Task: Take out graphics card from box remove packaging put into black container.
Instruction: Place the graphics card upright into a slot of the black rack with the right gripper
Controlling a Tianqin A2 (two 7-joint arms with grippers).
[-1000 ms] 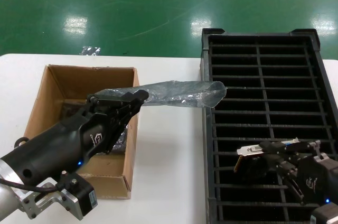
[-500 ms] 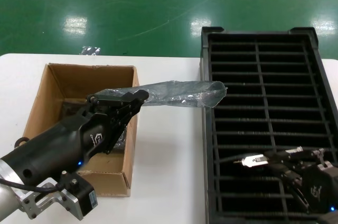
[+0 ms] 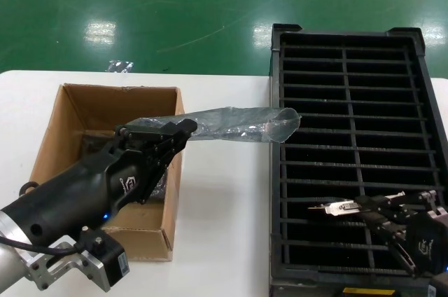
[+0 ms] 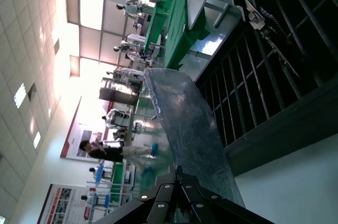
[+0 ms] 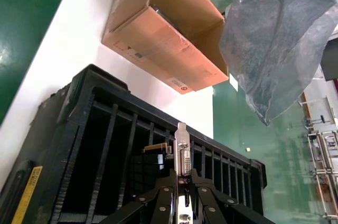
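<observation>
Silver-bracketed graphics card (image 3: 341, 206), clenched in our right gripper (image 3: 376, 207) at lower right, needs seating in the black container (image 3: 276, 171); left gripper (image 3: 183, 129) grasps the packaging (image 3: 238, 123).

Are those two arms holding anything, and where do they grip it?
Left tool pinches the empty bag at one end. Right tool grips the card by its bracket end, over the tray.

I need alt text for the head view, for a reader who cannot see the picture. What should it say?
The right gripper holds the graphics card by its silver bracket over a near slot of the black container. The left gripper holds the empty grey packaging in the air between the open cardboard box and the container, all on a white table.
</observation>
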